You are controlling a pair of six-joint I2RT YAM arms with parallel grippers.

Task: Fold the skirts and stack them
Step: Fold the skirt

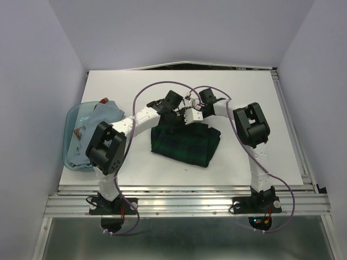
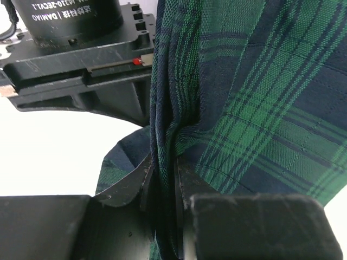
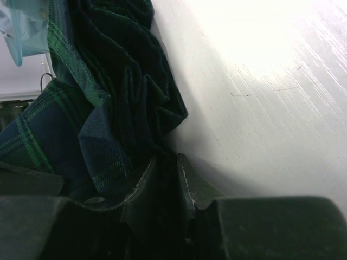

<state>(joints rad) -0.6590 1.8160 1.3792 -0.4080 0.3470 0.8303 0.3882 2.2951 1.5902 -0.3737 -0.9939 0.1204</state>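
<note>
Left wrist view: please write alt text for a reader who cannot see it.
The left gripper pinches a fold of the green-and-navy tartan skirt, which spreads up to the right. A black motor housing sits at upper left, over the white table.

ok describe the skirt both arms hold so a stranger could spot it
On the white table, look at the centre, where the left gripper and right gripper both pinch cloth. That is the tartan skirt, dark green and navy; the pale skirt sits in the blue tub at the left.
</note>
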